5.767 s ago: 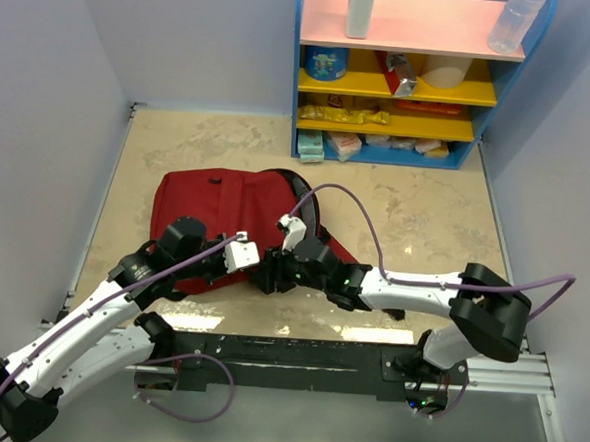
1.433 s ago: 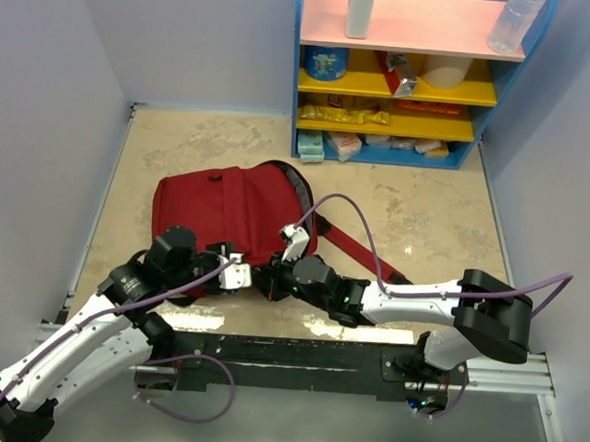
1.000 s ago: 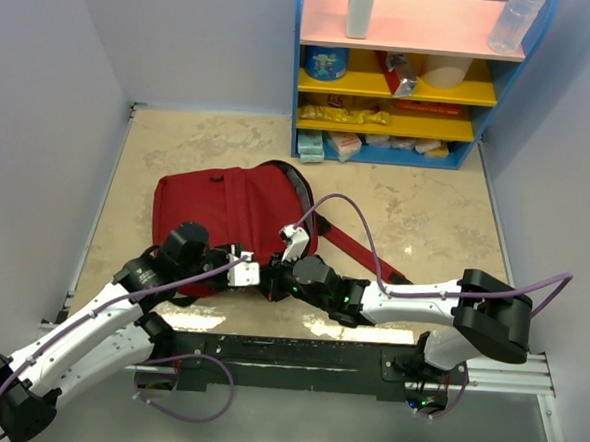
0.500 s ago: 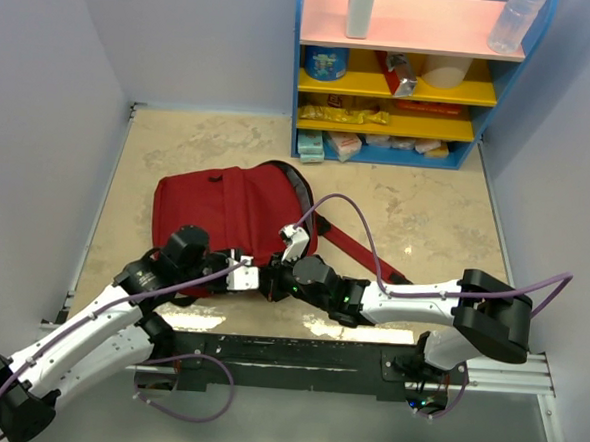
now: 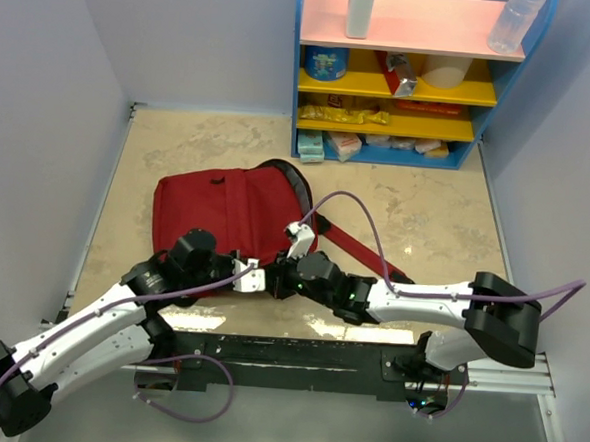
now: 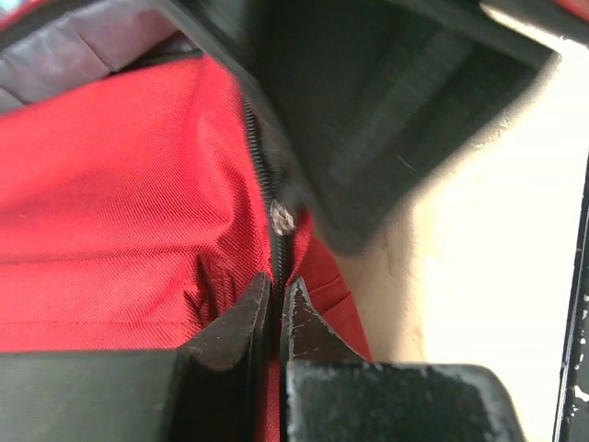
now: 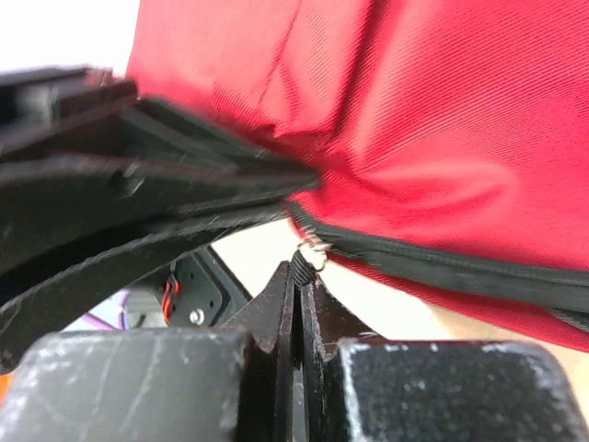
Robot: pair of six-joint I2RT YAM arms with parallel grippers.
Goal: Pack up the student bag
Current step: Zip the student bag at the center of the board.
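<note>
Top external shows the dark-red student bag [image 5: 225,212] on the counter [image 5: 426,214], left pincer [image 5: 259,282] and right pincer [image 5: 277,280] meeting at its near edge; left wrist shows the left pincer [image 6: 274,287] closed on the bag's black zipper [image 6: 260,157]; right wrist shows the right pincer [image 7: 299,267] pinched shut on that zipper beside its silver pull [image 7: 313,247].

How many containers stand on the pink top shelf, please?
2: a white cylindrical container left of centre on the pink shelf, a clear plastic bottle at its right end.

Top cam sits high behind the arm bases, facing down & toward the far shelf [image 5: 404,79]. L and R wrist cams look v. close past left gripper [image 6: 279,282] and right gripper [image 7: 296,274]; all 3 share the near edge of the student bag [image 5: 226,207].
</note>
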